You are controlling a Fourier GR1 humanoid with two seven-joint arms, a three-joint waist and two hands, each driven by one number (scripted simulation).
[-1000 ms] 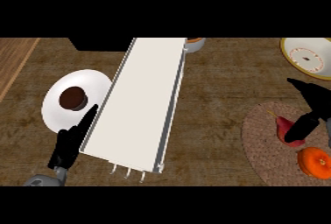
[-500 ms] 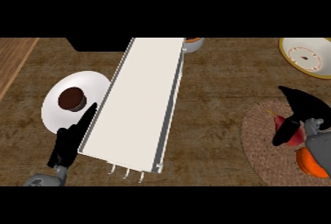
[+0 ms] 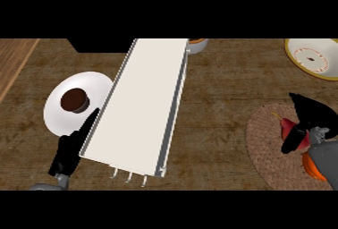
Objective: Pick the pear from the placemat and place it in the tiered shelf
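As one looks steeply down on the brown wooden counter (image 3: 218,80) in the head view, the long white tiered shelf (image 3: 142,103) runs from the top middle down toward the lower left, and its top surface is bare. Small white pegs stick out at its near end. Just left of the shelf lies a white plate (image 3: 63,114) with a dark brown round thing (image 3: 74,99) on it, perhaps a small cake. The shelf covers the right edge of this plate.

The left hand (image 3: 71,150) comes in at the lower left, beside the near left corner of the shelf. Its fingers are straight and held together, pointing up along the shelf's edge, and they hold nothing.

At the right side lies the round woven placemat (image 3: 264,147). The right hand (image 3: 305,123) is over it, with the fingers bent downward. Between the fingers a red thing (image 3: 288,127) shows with a thin yellowish stem; this seems to be the pear, on the placemat and well apart from the shelf. I cannot tell if the fingers really close on it or only cover it. An orange fruit (image 3: 310,166) lies just below the hand, partly hidden by the grey forearm.

At the top right corner stands a yellow-rimmed round dish (image 3: 317,58), white inside, cut by the edge.
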